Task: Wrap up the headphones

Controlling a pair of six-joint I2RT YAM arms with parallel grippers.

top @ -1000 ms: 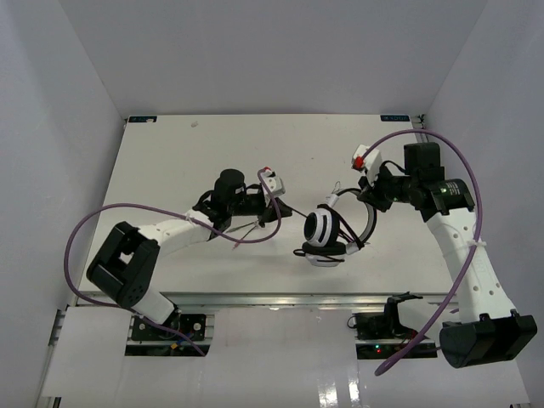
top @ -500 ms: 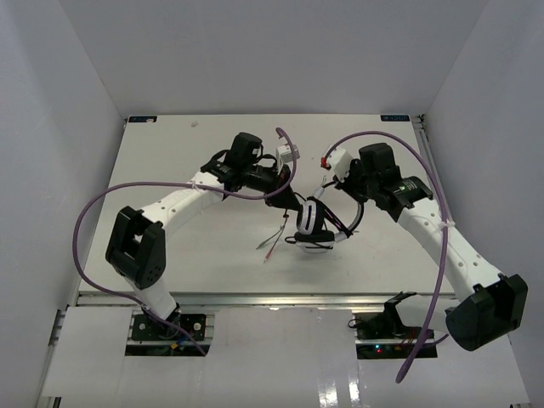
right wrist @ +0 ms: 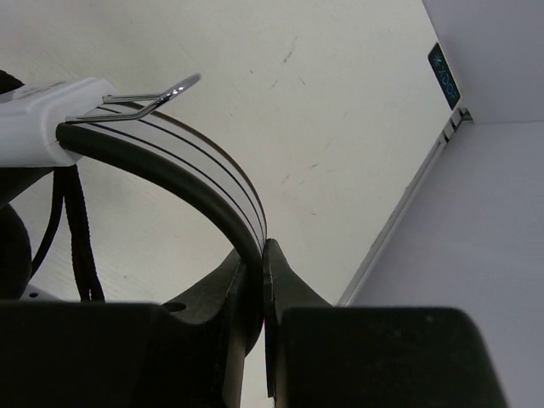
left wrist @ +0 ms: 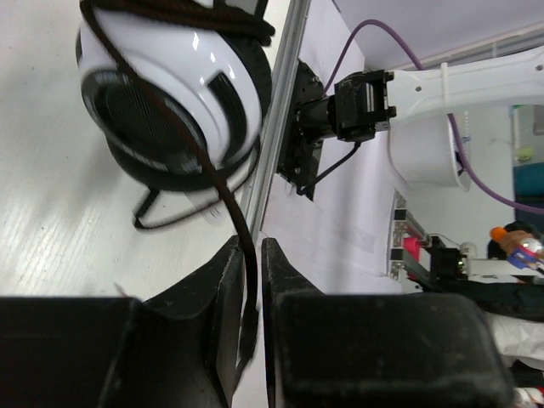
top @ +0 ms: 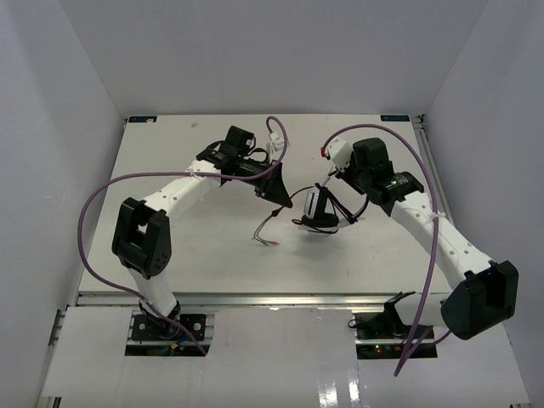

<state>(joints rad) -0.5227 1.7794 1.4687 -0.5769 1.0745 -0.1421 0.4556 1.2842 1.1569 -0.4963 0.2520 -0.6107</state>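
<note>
The headphones (top: 319, 208) hang above the table's middle, white ear cups with black pads. My right gripper (top: 338, 189) is shut on the black-and-white headband (right wrist: 183, 174) and holds the headphones up. My left gripper (top: 280, 197) is shut on the thin black cord (left wrist: 223, 191), which runs from between its fingers up over the white ear cup (left wrist: 183, 76). Several turns of cord lie across the cups. The cord's loose end (top: 265, 236) hangs in the air to the lower left of the headphones.
Thick purple robot cables (top: 102, 195) loop off both arms. The white table (top: 195, 246) is bounded by a metal rail (top: 255, 297) at the near edge and white walls on the other sides.
The right gripper moved toward the far side of the table, carrying the headphones slightly that way. The left gripper rose and turned with the cord. The cord's loose end swung right.
</note>
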